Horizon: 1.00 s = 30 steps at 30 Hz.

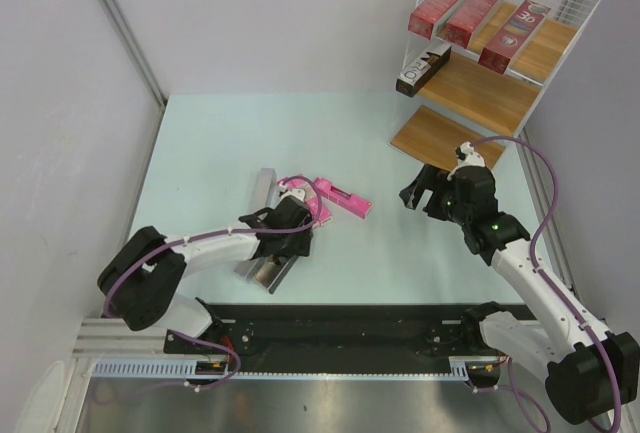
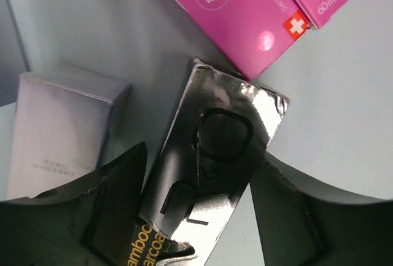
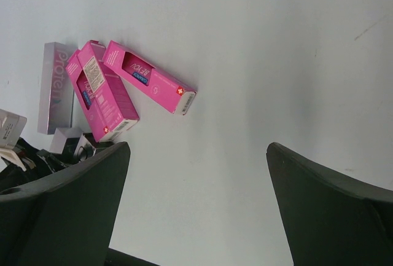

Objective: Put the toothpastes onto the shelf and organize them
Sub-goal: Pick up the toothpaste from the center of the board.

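So, on the shelf we count three red cartons lying side by side on the top board. One shelved silver carton with black ends lies on the middle board, at its left front corner.

The rest lie on the table, well left of the shelf. The pink cartons overlap in a loose heap, so we cannot settle their number. A far silver carton lies in plain sight. A near silver carton is mostly covered in the top view, with only one end poking out.

The left arm stretches low from its base towards the shelf, wrist tipped down. The left gripper straddles the near silver carton, a finger close along each long side — whether they pinch it we cannot tell. The right arm is bent, and the right gripper hangs over the table just before the shelf's bottom board, fingers spread wide.
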Each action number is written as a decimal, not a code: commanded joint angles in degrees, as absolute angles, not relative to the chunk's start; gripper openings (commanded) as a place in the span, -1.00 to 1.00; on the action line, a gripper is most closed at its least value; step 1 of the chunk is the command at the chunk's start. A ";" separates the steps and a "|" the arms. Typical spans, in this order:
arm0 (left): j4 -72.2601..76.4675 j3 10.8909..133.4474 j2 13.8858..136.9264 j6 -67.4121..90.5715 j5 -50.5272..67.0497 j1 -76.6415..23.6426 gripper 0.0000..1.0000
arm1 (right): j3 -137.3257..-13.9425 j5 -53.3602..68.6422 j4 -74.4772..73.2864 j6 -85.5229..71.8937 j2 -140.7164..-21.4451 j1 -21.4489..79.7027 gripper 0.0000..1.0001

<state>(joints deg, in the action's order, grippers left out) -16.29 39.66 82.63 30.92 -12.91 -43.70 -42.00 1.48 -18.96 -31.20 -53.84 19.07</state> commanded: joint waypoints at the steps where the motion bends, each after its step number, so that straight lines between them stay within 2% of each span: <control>1: -14.06 40.26 83.58 30.59 -12.65 -44.12 0.20 | -41.84 0.44 -18.11 -30.06 -53.00 19.25 0.99; 4: -13.80 40.08 83.93 30.59 -12.83 -44.12 0.01 | -41.75 0.61 -17.93 -30.14 -53.09 19.25 0.99; 7: -13.45 39.90 83.15 30.50 -12.57 -44.12 -0.04 | -41.75 1.32 -17.67 -30.06 -53.35 19.25 0.99; 15: -14.76 43.76 77.44 27.78 -12.66 -44.82 -0.10 | -41.66 7.02 -15.21 -30.76 -54.32 19.34 0.99; 19: -14.59 46.84 75.24 24.97 -12.04 -45.87 -0.20 | -41.66 12.90 -12.57 -30.85 -54.49 19.69 0.99; 30: -13.62 57.03 77.60 22.76 -10.81 -52.29 -0.21 | -41.66 23.99 -1.69 -35.41 -58.53 25.48 0.99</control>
